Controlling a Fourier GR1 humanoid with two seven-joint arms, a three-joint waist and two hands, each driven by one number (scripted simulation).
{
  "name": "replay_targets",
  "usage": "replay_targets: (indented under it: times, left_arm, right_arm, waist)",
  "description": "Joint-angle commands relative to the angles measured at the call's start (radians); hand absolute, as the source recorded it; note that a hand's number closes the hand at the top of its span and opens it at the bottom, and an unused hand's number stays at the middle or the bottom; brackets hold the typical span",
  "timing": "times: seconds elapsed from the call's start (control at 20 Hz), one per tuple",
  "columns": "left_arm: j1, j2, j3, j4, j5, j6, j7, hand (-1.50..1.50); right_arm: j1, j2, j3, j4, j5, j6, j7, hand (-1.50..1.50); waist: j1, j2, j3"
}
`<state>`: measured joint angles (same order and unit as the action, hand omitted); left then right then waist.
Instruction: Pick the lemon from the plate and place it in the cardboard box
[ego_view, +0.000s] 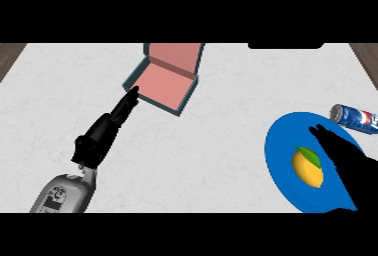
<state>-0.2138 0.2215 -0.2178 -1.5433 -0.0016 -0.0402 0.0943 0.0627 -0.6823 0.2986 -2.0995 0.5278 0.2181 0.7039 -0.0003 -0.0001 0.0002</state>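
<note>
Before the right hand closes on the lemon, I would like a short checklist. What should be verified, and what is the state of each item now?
1. Lemon lies on the blue plate: ok.
2. Right hand beside the lemon, fingers straight: ok.
3. Fingers curled round the lemon: not ok, not yet.
4. Box open on top: ok.
5. Left hand away from the plate: ok.
6. Can apart from the lemon: ok.

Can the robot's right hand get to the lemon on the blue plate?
Probably yes. The right hand is already over the blue plate, its straight fingers just beside the lemon. Nothing lies between them; the soda can sits off past the plate's edge.
</note>
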Motion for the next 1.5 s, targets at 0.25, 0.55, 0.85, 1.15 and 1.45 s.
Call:
replay_targets:
  times: [0.25, 0.55, 0.85, 1.15, 1.45]
  left_arm:
    - [-0.008, 0.002, 0.085, 0.038, -0.009, -0.083, -0.032, 0.0]
    - [0.025, -0.063, 0.048, 0.016, -0.077, -0.061, -0.027, 0.0]
    - [-0.003, -0.105, 0.058, 0.004, -0.101, -0.04, 0.015, 0.0]
    - [0.027, -0.09, 0.105, 0.055, -0.097, -0.107, -0.062, 0.0]
    - [0.034, -0.112, 0.105, -0.031, -0.103, -0.11, 0.004, 0.0]
  right_arm:
    - [-0.032, 0.099, -0.055, 0.061, 0.075, 0.116, -0.059, -1.5]
    - [-0.049, 0.158, -0.085, 0.116, 0.102, 0.196, -0.089, -1.5]
    - [-0.008, 0.233, -0.023, 0.226, 0.243, 0.123, -0.162, -1.5]
    - [-0.043, 0.276, -0.081, 0.262, 0.267, 0.187, -0.198, -1.5]
    - [-0.03, 0.269, -0.134, 0.341, 0.342, 0.139, -0.281, -1.5]
  waist:
    - [-0.001, 0.0, 0.0]
    - [-0.001, 0.0, 0.0]
    - [0.0, 0.0, 0.0]
    - [-0.001, 0.0, 0.0]
    - [-0.001, 0.0, 0.0]
